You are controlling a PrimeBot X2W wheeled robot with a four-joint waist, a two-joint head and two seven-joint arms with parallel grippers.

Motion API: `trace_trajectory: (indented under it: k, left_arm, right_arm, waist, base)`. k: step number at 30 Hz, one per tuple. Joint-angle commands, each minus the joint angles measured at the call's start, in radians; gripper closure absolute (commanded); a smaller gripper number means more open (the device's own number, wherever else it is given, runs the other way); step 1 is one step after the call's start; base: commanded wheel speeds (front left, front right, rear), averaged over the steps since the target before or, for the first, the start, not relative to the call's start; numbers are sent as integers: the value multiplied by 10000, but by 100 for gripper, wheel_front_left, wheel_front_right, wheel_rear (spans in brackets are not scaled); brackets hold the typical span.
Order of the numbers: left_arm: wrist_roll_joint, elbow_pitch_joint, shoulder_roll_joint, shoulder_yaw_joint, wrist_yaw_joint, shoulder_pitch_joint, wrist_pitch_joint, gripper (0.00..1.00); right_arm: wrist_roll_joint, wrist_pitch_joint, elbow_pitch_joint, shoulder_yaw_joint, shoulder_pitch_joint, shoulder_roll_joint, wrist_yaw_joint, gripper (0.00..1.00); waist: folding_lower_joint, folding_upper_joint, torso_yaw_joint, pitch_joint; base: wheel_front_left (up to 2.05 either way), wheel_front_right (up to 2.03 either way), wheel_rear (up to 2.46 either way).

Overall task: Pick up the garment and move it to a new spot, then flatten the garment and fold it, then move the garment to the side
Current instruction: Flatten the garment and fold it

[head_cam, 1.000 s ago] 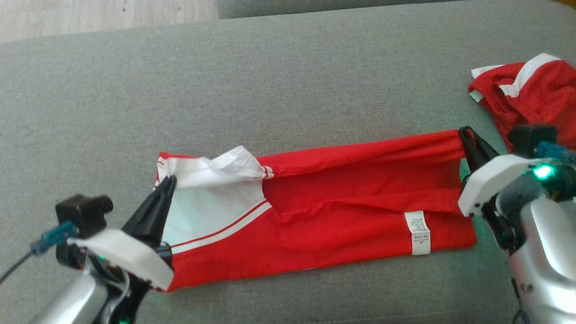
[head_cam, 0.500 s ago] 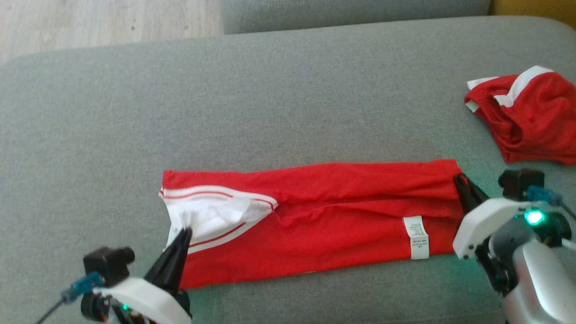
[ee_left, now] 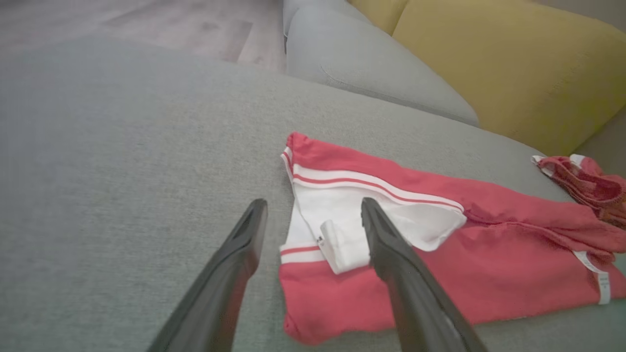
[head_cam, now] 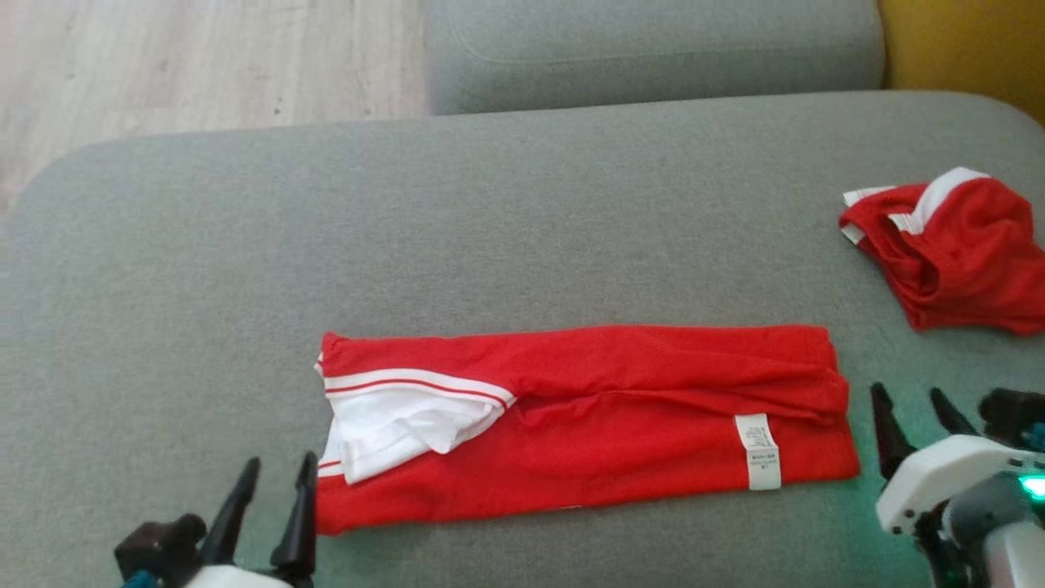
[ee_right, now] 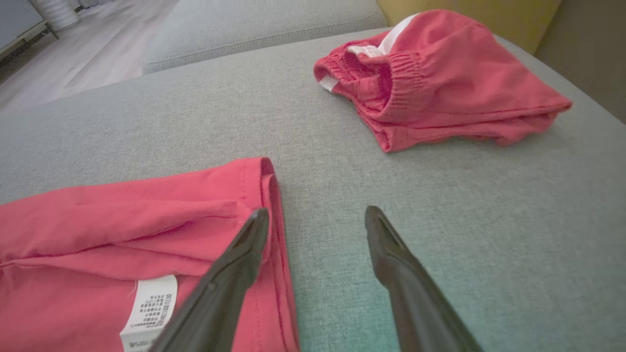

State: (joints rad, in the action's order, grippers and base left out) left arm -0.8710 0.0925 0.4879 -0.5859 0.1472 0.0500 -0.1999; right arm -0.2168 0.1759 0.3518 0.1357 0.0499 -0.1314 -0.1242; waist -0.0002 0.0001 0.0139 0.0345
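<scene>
The tapered dark fingers of the left gripper (head_cam: 280, 464) stand spread and empty just off the near left corner of the garment (head_cam: 620, 408); those of the right gripper (head_cam: 906, 394), also spread, sit just beside its right end. The garment lies flat as a long folded band of red mesh, with a white striped panel at its left end, on the grey woven cushion (head_cam: 490, 229). A crumpled red bundle (head_cam: 955, 253) lies well apart at the far right.

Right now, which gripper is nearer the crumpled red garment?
Right. The right gripper is beside the folded garment's right end, nearer the crumpled garment; the left gripper is at the folded garment's opposite end.
</scene>
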Motion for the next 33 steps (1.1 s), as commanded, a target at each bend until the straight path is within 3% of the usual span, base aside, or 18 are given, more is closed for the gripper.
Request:
trace_trajectory:
  k: [1, 7, 13, 26, 27, 29, 30, 31, 32, 33]
  left_arm:
    - [137, -317, 80, 570, 182, -329, -227, 0]
    - [565, -555, -265, 1094, 712, -371, -527, 0]
    - [856, -819, -483, 1507, 1031, -316, -590, 0]
    - [1034, -996, -624, 2054, 1023, 82, -614, 0]
    - [1043, -1012, -622, 2087, 1022, 103, -614, 0]
    - [1071, -1050, -607, 2143, 1036, 137, -615, 0]
    - [1071, -1050, -607, 2143, 1036, 137, -615, 0]
    - [1078, -1052, -593, 2176, 1030, 150, -615, 0]
    - [1084, -1048, -581, 2208, 1021, 159, -615, 0]
    - [1094, -1044, -572, 2234, 1013, 159, -616, 0]
  right_arm:
    - [138, 2, -497, -97, 275, -38, -65, 0]
    - [263, 453, -563, 97, 526, 209, -65, 0]
    - [524, 736, 384, 309, 1167, 229, -65, 0]
    - [681, -60, 2536, 226, 1025, 536, -65, 0]
    - [688, -143, 2630, 186, 993, 567, -65, 5]
    - [717, -310, 2766, 100, 979, 614, -65, 59]
    - [717, -310, 2766, 100, 979, 614, -65, 59]
    - [775, -389, 2817, 43, 991, 628, -65, 83]
    - [833, -479, 2852, -2, 1017, 637, -65, 95]
    - [867, -572, 2873, -8, 1062, 642, -65, 100]
  waist:
    - [2, -1, 106, -71]
    - [2, -1, 419, -78]
    - [2, -1, 880, 119]
    - [2, -1, 1465, 208]
    - [2, -1, 1453, 202]
    - [2, -1, 1399, 188]
    - [2, -1, 1399, 188]
    - [2, -1, 1357, 181]
    - [2, -1, 1304, 166]
    - [2, -1, 1255, 151]
  base:
    - [0, 0, 0]
    - [0, 0, 0]
    - [0, 0, 0]
    - [0, 0, 0]
    - [0, 0, 0]
    - [0, 0, 0]
    - [0, 0, 0]
    - [0, 0, 0]
    - [0, 0, 0]
    - [0, 0, 0]
